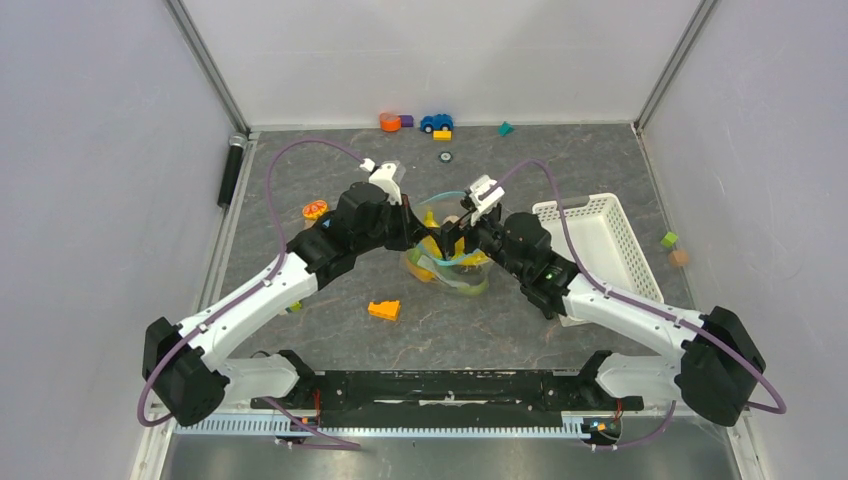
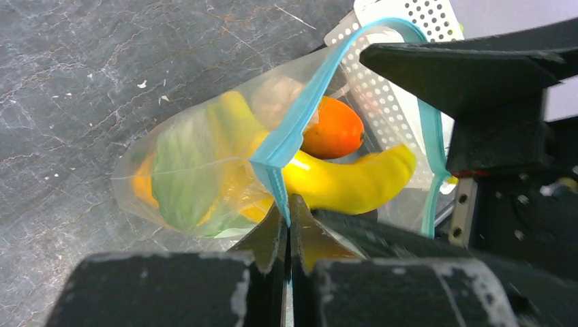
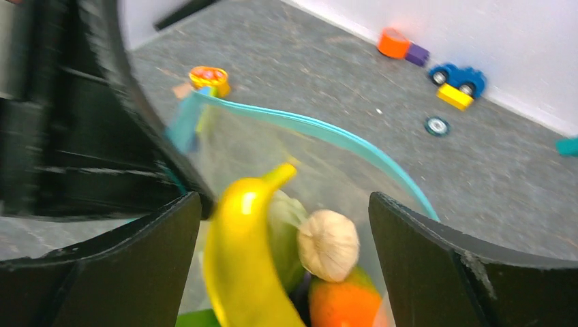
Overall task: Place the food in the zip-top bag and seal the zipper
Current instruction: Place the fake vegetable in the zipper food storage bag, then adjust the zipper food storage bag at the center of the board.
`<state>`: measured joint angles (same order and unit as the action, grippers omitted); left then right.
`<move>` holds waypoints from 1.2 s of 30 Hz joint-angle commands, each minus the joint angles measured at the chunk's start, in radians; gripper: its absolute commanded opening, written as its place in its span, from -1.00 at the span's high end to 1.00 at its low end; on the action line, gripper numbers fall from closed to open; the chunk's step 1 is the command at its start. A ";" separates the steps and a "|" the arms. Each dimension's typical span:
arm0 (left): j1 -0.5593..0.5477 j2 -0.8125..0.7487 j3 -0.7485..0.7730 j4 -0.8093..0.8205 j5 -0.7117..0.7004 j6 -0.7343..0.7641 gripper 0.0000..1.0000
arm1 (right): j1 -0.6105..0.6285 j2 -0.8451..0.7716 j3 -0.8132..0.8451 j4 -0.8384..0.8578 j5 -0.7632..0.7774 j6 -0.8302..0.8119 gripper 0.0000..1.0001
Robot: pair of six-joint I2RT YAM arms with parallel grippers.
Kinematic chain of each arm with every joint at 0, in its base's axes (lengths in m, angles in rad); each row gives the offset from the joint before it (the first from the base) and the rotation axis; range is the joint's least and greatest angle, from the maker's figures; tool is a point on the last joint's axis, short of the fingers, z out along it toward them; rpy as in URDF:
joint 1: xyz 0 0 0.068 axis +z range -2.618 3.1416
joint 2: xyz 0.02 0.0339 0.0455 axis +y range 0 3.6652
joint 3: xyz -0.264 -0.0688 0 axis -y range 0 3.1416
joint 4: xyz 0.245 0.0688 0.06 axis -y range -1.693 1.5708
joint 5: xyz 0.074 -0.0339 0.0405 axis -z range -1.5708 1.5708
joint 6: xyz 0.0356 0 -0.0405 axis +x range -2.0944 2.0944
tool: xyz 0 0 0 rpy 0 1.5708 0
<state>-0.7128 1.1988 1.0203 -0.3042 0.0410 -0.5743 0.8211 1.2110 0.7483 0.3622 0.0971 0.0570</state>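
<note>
The left gripper (image 2: 287, 225) is clenched on the zipper (image 2: 294, 128), its two fingers pressed together with the teal strip pinched between them at the near corner of the bag's mouth. The right gripper (image 3: 283, 199) hangs over that mouth with its fingers spread wide and grasps nothing.

The zip-top bag (image 2: 272, 92) lies at the middle of the table (image 1: 330, 340), between the two wrists, with its mouth gaping: in the right wrist view the zipper's far edge arcs well away from the pinched side. Inside the bag lie a yellow banana (image 2: 354, 180), an orange fruit (image 2: 332, 129) just beside it, a green piece (image 2: 180, 174) deeper in behind the clear plastic, and a pale bulb (image 3: 329, 245) touching the orange fruit. The banana's tip points up between the right gripper's fingers; whether it touches either one I cannot tell.

A white slotted basket (image 1: 600, 240) stands just right of the bag. An orange stepped wedge (image 1: 384, 310) lies nearer the arm bases, apart from the bag. A round orange toy (image 1: 315, 210) sits beside the left arm. Along the far wall are an orange and purple block (image 1: 390, 122), a blue toy car (image 1: 436, 122), a yellow block (image 1: 442, 135), a small wheel (image 1: 444, 156) and a teal piece (image 1: 506, 128). Two small blocks (image 1: 669, 240) lie by the right wall, and a black cylinder (image 1: 231, 170) by the left.
</note>
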 commanded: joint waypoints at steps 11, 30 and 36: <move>0.004 -0.014 0.067 -0.059 -0.147 0.017 0.96 | 0.032 -0.324 -0.344 0.501 -0.198 0.013 -0.96; 0.006 -0.003 0.057 -0.102 -0.254 0.014 0.94 | 0.031 -0.579 -0.544 0.365 0.022 -0.102 -0.96; 0.006 -0.013 0.073 -0.123 -0.257 0.040 0.95 | 0.030 -0.694 -0.536 0.184 -0.150 -0.226 -0.96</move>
<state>-0.7128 1.1969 1.0573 -0.4240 -0.1825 -0.5739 0.8516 0.5797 0.1989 0.6910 0.0563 -0.0593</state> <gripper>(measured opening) 0.034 0.979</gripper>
